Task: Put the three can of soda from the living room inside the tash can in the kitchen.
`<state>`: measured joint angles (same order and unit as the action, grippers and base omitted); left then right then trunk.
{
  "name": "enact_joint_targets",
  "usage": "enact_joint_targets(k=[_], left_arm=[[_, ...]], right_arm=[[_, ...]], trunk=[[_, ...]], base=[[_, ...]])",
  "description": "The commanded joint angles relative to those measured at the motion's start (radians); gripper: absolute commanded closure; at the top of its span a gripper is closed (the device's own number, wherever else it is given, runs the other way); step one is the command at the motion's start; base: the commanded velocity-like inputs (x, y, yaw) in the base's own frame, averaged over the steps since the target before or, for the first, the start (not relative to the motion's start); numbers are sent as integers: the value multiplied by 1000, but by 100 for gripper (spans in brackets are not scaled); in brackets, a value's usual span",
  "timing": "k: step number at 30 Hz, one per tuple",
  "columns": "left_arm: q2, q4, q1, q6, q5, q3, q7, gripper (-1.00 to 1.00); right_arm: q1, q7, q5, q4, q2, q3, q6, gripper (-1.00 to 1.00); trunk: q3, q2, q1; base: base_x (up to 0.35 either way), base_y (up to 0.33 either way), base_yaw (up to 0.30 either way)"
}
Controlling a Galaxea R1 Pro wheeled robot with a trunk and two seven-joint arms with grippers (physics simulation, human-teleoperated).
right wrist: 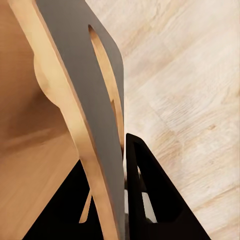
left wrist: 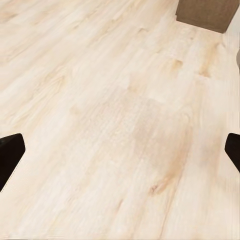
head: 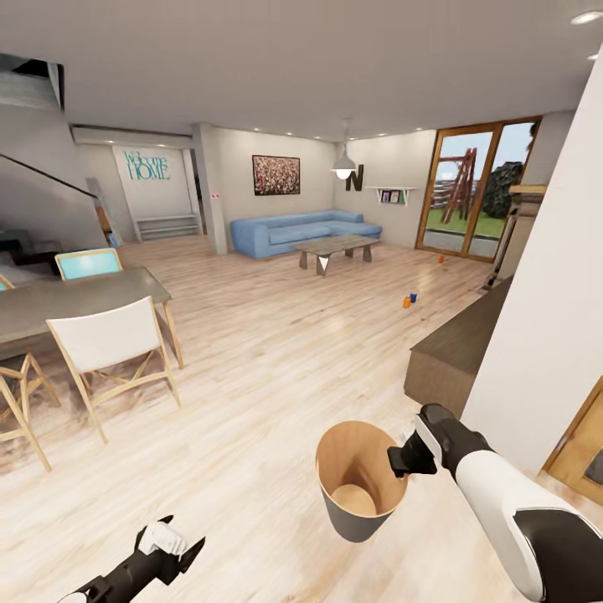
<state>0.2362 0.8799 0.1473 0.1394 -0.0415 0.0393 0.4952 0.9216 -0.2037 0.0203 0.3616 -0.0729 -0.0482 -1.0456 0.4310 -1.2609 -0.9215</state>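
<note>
Pale wood floor [head: 276,368] was seen running to a blue sofa [head: 301,230], with three soda cans [head: 409,300] left on it well away. The trash can [head: 356,481] was held off the floor, its wall clamped by the right gripper [head: 400,459]; the left gripper [head: 172,544] was spread open, holding nothing

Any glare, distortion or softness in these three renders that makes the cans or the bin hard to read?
Head view: wide-angle stretch, window sheen on the floor, and the soda cans are tiny, soft specks. Left wrist view: evenly lit boards, slightly soft, the left gripper's fingertips dark at the edges. Right wrist view: the trash can wall is sharp, pinched by the right gripper.
</note>
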Motion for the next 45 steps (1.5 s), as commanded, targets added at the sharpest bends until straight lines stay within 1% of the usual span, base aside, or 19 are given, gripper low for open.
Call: enact_joint_targets(k=[1, 5, 10, 26, 29, 33, 41, 45], left_arm=[[0, 0, 0, 1, 0, 0, -9, -100], [-1, 0, 0, 2, -4, 0, -33, -100], [2, 0, 0, 2, -9, -2, -39, -100], [-1, 1, 0, 1, -11, -2, -44, -100], [-2, 1, 0, 1, -10, -2, -44, -100], [-2, 1, 0, 1, -9, -2, -44, -100], [-2, -1, 0, 0, -4, -2, -44, -100], [-2, -1, 0, 0, -3, -2, -44, -100]], right_arm=[[0, -7, 23, 0, 1, 4, -2, 100], [0, -7, 23, 1, 0, 3, -2, 100], [0, -7, 23, 3, -1, 2, -2, 100], [-1, -7, 23, 10, -2, 2, 4, 100], [-1, -7, 23, 10, -2, -7, 7, 100], [-1, -7, 23, 10, -2, -33, 10, 100], [-2, -7, 23, 10, -3, -43, 12, 100], [-3, -9, 23, 7, -2, -45, 60, 100]], trunk=[[0, 0, 0], [0, 0, 0], [0, 0, 0], [0, 0, 0], [0, 0, 0], [0, 0, 0], [0, 0, 0], [0, 0, 0]], base=[[0, 0, 0], [9, 6, 0], [142, 99, 0], [278, 167, 0], [303, 156, 0], [309, 137, 0], [321, 50, 0], [322, -77, 0]])
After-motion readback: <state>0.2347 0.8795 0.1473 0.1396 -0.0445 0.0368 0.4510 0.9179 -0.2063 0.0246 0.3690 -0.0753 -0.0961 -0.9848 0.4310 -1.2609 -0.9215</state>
